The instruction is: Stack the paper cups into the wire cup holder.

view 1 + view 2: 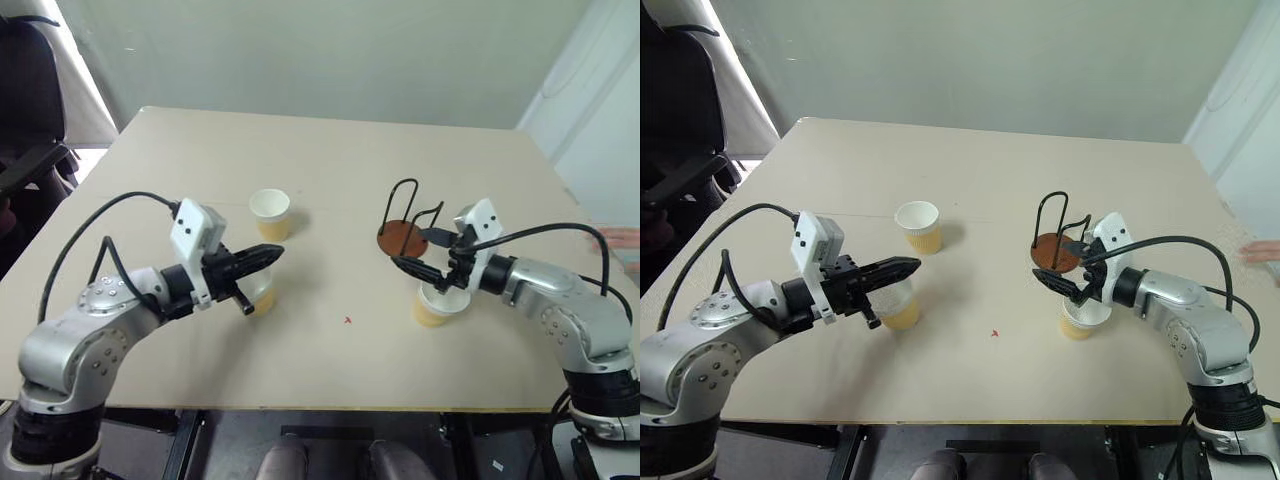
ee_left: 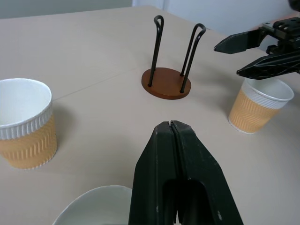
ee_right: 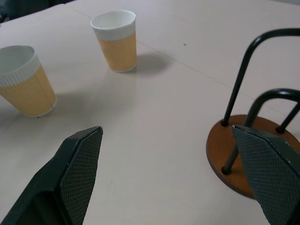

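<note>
Black fingers of the left gripper (image 2: 172,125) are pressed together, holding nothing, above one tan ribbed paper cup with a white rim (image 1: 902,305); a second such cup (image 1: 271,214) stands farther back on the beige table (image 1: 330,150). Across the table the right gripper (image 1: 432,254) stands wide open, empty, over a third cup (image 1: 438,303); the wire cup holder, black loops on a round reddish-brown base (image 1: 402,238), stands empty just beyond it, touching no cup.

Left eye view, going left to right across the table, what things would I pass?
Left gripper with a paper cup under its fingers → the far paper cup → wire cup holder → right gripper above the third paper cup.
</note>
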Controlling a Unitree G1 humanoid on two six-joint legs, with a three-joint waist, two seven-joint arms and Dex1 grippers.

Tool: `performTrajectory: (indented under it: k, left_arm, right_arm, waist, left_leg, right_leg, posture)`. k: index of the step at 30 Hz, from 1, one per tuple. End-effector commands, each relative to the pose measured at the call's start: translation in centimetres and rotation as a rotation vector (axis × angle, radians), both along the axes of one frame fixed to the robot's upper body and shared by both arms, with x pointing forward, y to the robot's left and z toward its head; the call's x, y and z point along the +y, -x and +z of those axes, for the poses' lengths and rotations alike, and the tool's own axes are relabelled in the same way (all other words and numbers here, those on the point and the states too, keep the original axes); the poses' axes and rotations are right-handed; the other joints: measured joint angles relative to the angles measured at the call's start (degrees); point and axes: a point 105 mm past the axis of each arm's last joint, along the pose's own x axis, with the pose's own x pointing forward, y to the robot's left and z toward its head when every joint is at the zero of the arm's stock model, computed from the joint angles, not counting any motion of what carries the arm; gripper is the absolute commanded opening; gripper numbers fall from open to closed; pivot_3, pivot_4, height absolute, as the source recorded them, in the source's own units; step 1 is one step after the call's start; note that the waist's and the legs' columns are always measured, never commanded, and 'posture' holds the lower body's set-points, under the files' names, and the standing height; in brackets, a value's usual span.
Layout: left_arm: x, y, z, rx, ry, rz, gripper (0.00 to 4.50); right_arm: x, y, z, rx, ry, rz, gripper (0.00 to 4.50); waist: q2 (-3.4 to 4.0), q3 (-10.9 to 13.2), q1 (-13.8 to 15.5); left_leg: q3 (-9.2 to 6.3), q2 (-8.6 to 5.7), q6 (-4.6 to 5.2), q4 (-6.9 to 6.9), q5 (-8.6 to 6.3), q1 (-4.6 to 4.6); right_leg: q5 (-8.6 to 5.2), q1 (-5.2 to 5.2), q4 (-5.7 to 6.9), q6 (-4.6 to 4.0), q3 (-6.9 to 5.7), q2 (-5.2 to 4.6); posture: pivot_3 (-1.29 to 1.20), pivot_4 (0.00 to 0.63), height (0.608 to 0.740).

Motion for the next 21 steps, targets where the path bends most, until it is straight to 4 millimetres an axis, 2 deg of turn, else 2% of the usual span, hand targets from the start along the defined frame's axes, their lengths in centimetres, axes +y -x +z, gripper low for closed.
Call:
performTrajectory:
  k: [1,7,16,19,21]
  left_arm:
    - [-0.2,0.4,1.6,-0.066,-0.014,-0.025,0.0]
    - [0.0,0.4,2.1,-0.076,-0.046,-0.042,0.0]
    - [-0.7,0.3,1.8,-0.045,0.006,-0.045,0.0]
    - [-0.9,0.7,1.9,-0.012,0.041,-0.073,0.61]
    - [-0.8,0.6,1.9,-0.011,0.034,-0.062,1.27]
  right_arm:
    - [-0.5,-0.1,1.9,-0.054,-0.008,-0.011,4.46]
    - [-1.0,-0.1,2.1,-0.041,0.016,0.001,4.46]
    - [-0.2,-0.4,1.1,-0.015,0.028,-0.008,4.46]
    - [-0.4,-0.8,0.9,-0.008,0.04,-0.029,4.5]
    - [-0.5,-1.1,0.9,-0.002,0.04,-0.046,4.5]
  waist:
    - [0.0,0.0,0.0]
    - [0.0,0.0,0.0]
    - [0.01,0.0,0.0]
    - [0.01,0.0,0.0]
    - [0.01,0.0,0.0]
  left_leg:
    - [0.01,0.0,0.0,0.0,0.0,0.0]
    - [0.03,0.01,0.05,-0.01,-0.03,0.0]
    - [0.15,0.05,0.04,-0.03,-0.02,0.0]
    - [0.18,0.06,0.04,-0.02,-0.02,-0.01]
    - [0.22,0.08,0.04,-0.02,-0.02,0.0]
  right_leg:
    - [0.0,0.0,0.0,0.0,0.0,0.0]
    - [0.0,-0.03,0.01,0.0,0.02,0.0]
    - [0.0,-0.08,0.01,0.0,0.08,0.0]
    - [0.0,-0.08,0.01,0.0,0.1,0.0]
    - [0.0,-0.09,0.01,0.01,0.1,0.0]
  posture:
    - [0.0,0.15,0.74]
    - [0.0,0.15,0.74]
    - [0.0,0.15,0.74]
    - [0.0,0.15,0.74]
    - [0.0,0.15,0.74]
